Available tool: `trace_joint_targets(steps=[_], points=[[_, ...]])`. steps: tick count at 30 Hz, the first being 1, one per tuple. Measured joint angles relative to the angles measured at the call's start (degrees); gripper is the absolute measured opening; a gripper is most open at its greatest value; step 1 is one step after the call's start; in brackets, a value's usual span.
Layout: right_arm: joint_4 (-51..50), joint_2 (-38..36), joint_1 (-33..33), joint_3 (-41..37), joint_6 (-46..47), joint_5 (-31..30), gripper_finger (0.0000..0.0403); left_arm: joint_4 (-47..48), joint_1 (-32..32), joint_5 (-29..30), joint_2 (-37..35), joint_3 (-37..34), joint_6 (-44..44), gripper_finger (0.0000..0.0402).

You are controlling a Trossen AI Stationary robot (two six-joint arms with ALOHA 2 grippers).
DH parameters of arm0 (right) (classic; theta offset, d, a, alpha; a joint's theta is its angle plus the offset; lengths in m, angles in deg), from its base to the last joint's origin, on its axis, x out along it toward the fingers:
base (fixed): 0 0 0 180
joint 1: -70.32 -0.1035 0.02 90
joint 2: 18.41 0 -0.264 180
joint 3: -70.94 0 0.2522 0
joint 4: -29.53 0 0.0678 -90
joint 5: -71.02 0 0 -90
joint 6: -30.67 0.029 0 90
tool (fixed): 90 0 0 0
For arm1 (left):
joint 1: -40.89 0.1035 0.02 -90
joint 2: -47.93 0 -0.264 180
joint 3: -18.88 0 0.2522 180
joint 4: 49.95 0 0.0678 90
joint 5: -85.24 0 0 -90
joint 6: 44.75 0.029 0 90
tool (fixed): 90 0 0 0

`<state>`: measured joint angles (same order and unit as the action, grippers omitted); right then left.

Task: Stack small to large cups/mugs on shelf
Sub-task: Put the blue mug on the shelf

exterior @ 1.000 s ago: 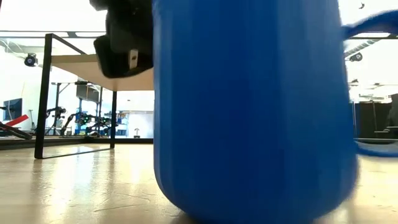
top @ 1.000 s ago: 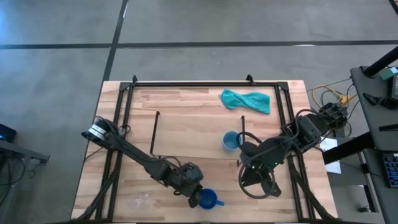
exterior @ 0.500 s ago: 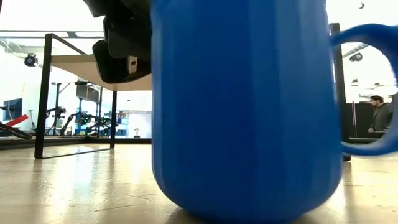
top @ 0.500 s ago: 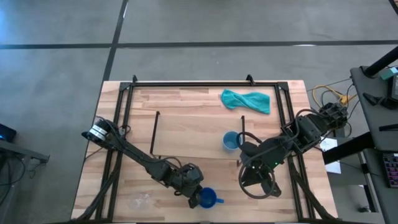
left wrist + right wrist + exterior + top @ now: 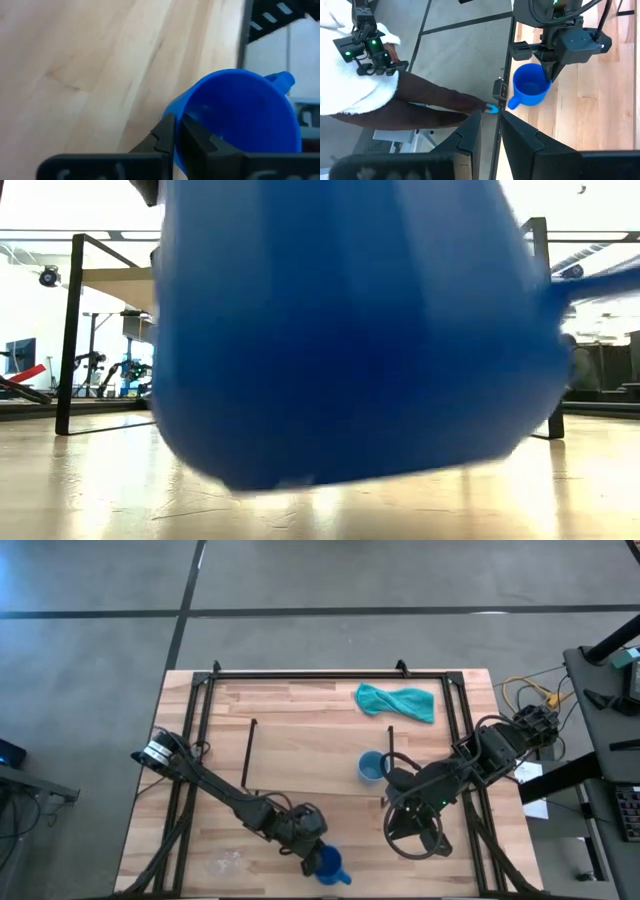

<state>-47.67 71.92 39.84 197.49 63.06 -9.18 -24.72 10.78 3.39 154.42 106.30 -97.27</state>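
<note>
My left gripper (image 5: 313,846) (image 5: 179,137) sits near the table's near edge, shut on the dark blue mug (image 5: 328,866) (image 5: 350,330) (image 5: 530,87). The light blue cup (image 5: 372,766) stands upright inside the shelf's (image 5: 320,755) outline, near its right leg. The shelf's board (image 5: 120,280) shows raised in the low view. My right gripper (image 5: 412,832) (image 5: 491,135) hovers right of the mug with a narrow gap between its fingers and nothing in it. I cannot make out the clear glass mug. My left gripper pinches the dark blue mug's rim (image 5: 176,119) on the side away from the handle (image 5: 282,80), one finger inside the mug and one outside. The fingers (image 5: 551,70) come from above, pointing down. The mug hangs tilted, its bottom (image 5: 290,475) clear of the table.
A teal cloth (image 5: 396,702) lies near the far right corner. A large black metal frame (image 5: 320,673) (image 5: 70,330) rings the table. A person (image 5: 365,85) stands beyond the near edge holding controllers. Bare wood (image 5: 220,850) lies left of the mug.
My left gripper has raised the dark blue mug off the table and tipped it; a second ago it stood upright on its base. The mug has also shifted slightly toward the near edge and turned, its handle swinging round from pointing right. The right arm kept still.
</note>
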Motion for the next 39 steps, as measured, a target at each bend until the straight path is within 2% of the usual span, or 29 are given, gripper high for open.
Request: trace_joint_targets(steps=[8, 13, 19, 25, 27, 31, 34, 39], points=[[-0.04, 0.0, 0.0, 0.0, -0.05, 0.0, 0.0068, 1.15, 0.22, -2.63, -4.78, 5.07, 3.83, 0.0001], [-0.04, 0.0, 0.0, 0.0, -0.05, 0.0, 0.0068, 14.03, 1.62, -1.46, -10.49, 10.08, 9.21, 0.0001], [-0.14, 0.0, 0.0, 0.0, -1.42, 0.0, 0.0068, 29.15, 5.21, 0.72, -17.7, 14.94, 26.46, 0.0], [0.31, 0.0, 0.0, 0.0, -2.47, 0.0, 0.0068, 35.4, 12.52, 0.21, -23.7, 17.53, 42.42, 0.0], [0.99, 0.0, 0.0, -0.04, -2.64, 0.0, 0.0068, 36.11, 15.47, -2.09, -25.18, 17.59, 46.91, 0.0], [1.59, -0.02, 0.04, -0.04, -4.84, -0.09, 0.0068, 36.39, 21.3, -12.41, -26.78, 17.65, 56.64, 0.0], [2.06, 0.0, 0.0, -0.09, -8.4, -3.22, 0.0068, 36.98, 24.73, -18.46, -26.59, 17.65, 62.57, 0.0], [2.45, 0.0, 0.46, -0.09, -11.53, -5.47, 0.0068, 40.42, 28.76, -22.38, -23.85, 17.63, 70.55, 0.0]])
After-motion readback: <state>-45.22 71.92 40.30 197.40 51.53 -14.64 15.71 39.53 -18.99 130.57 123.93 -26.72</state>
